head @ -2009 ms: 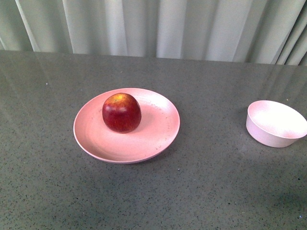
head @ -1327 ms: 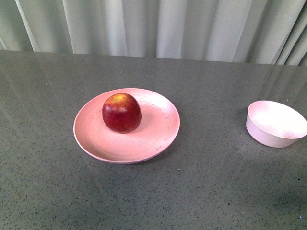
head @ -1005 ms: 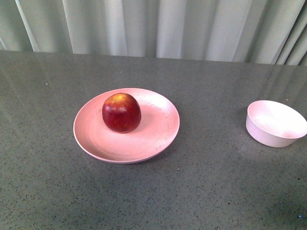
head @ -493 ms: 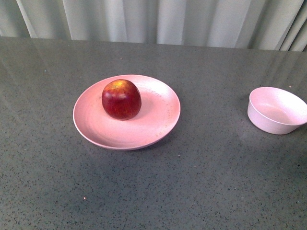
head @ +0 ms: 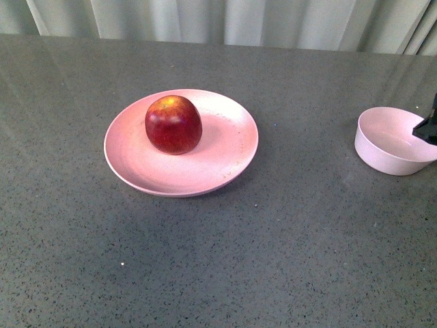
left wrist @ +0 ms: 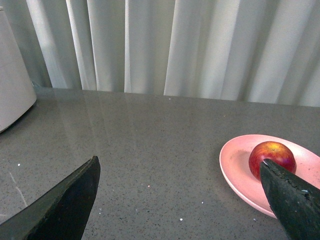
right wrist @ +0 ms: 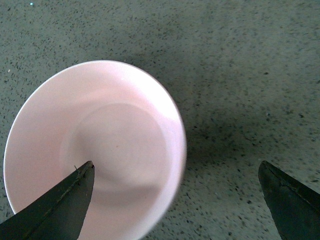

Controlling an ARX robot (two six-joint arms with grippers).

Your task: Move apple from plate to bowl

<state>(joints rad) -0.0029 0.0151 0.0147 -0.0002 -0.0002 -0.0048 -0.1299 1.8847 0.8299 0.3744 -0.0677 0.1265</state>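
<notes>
apple (head: 173, 124) on plate (head: 205, 175), bowl (head: 384, 149) well apart, right gripper (right wrist: 175, 169) spread above bowl

No writing, label, brand, number or sign can be read anywhere; the apple (head: 173, 124), plate (head: 140, 171), bowl (head: 382, 152) and counter (head: 273, 260) carry none.

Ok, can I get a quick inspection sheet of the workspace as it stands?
Surface: grey speckled table, a few tiny white specks.
Job's things: apple upright on the plate; bowl empty, apart from the plate.
Clutter: one white object on the table, only partly in view.
Grippers: left hand open, empty, facing the curtain; right hand open, empty, over the bowl's edge.
Cables: nothing seen.
Surroundings: pale curtain behind the table.
</notes>
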